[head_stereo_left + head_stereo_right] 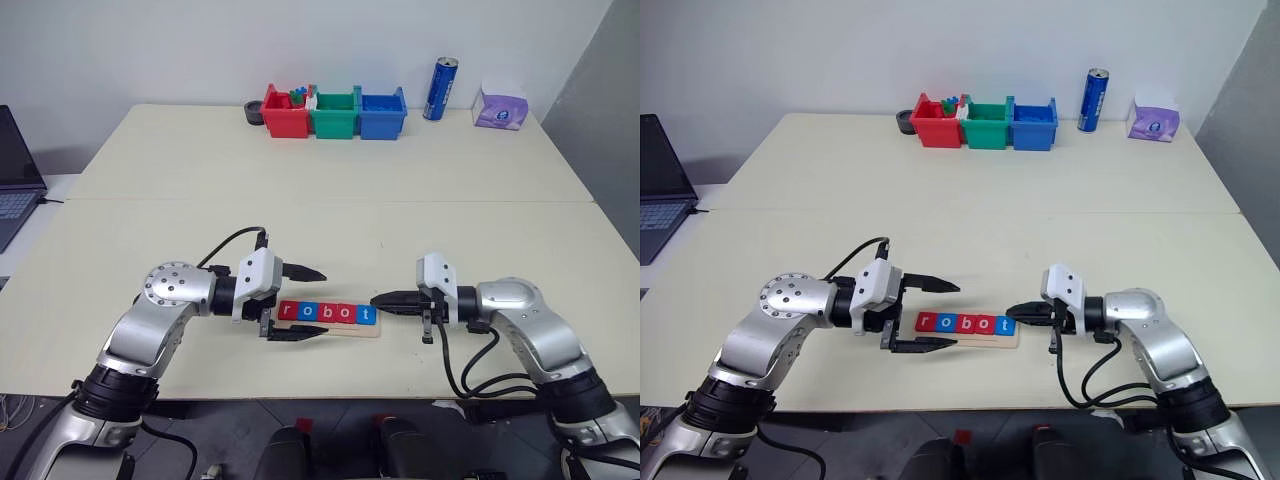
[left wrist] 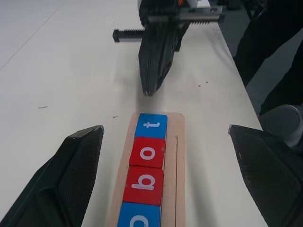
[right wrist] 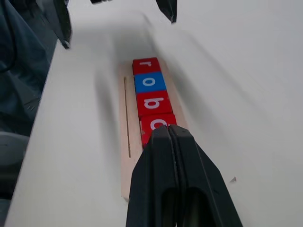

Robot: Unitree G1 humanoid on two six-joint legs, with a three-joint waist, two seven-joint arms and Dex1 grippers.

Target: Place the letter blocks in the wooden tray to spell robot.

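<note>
The wooden tray [image 1: 372, 330] lies near the table's front edge. Five letter blocks [image 1: 327, 313] sit in it in a row reading r, o, b, o, t: red r [image 3: 146, 65], blue o [image 3: 149, 81], red b [image 2: 144, 182], red o [image 2: 147, 152], blue t [image 2: 149, 125]. My left gripper [image 1: 323, 302] is open over the tray's r end, one finger on each side of the row and nothing between them. My right gripper [image 1: 375, 300] is shut and empty, its tip just off the t end, slightly above the table. In the right wrist view its fingers [image 3: 156, 165] hide the t.
Red [image 1: 285, 113], green [image 1: 333, 113] and blue [image 1: 382, 113] bins stand in a row at the table's far edge. A blue can [image 1: 441, 88] and a purple tissue box [image 1: 500, 106] are to their right. A laptop [image 1: 15, 170] sits off the table's left side.
</note>
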